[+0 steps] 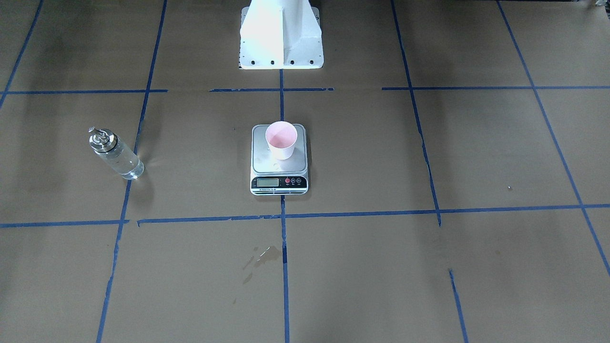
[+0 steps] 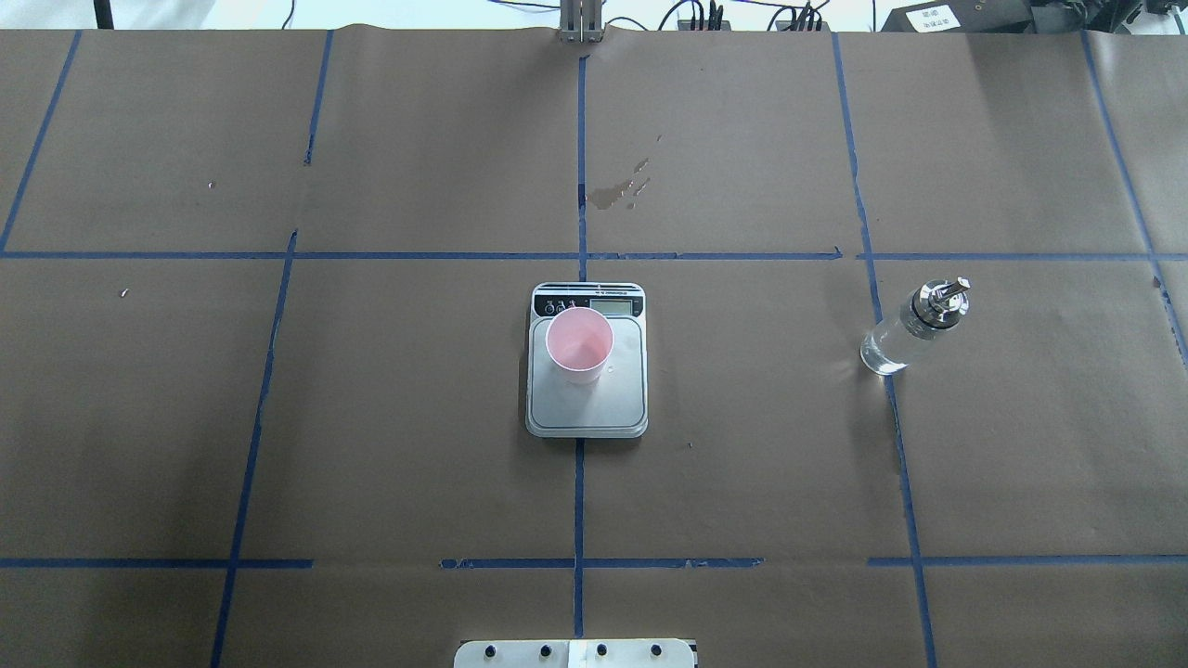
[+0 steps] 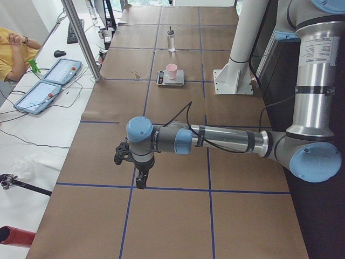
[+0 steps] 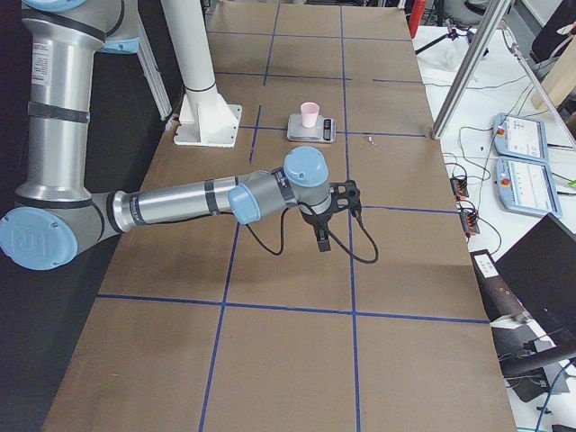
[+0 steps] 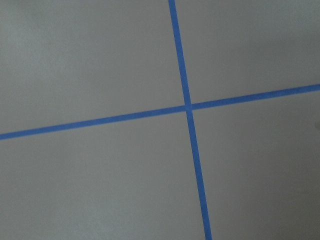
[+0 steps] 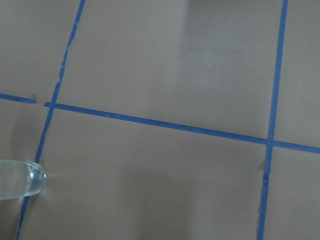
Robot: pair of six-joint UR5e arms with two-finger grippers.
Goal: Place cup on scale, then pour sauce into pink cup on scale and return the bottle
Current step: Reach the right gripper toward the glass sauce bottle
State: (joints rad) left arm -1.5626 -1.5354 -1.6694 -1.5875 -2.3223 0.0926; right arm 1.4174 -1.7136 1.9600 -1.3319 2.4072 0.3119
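Upright pink paper cup (image 2: 579, 345) on steel square scale (image 2: 587, 413), worktop (image 2: 371, 417) centre.
Clear glass bottle (image 2: 905, 332) stands vertical toward the right edge; left gripper (image 3: 140, 182), right gripper (image 4: 322, 241): opening unreadable.

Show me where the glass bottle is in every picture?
Front-facing: bottle left of the scale, on blue tape.
Overhead: bottle right of the scale.
Exterior left: far top, beyond the scale.
Exterior right: not visible.
Left wrist: not in it.
Right wrist: only its base, bottom-left corner.
Shared landmark: the scale holding the cup.
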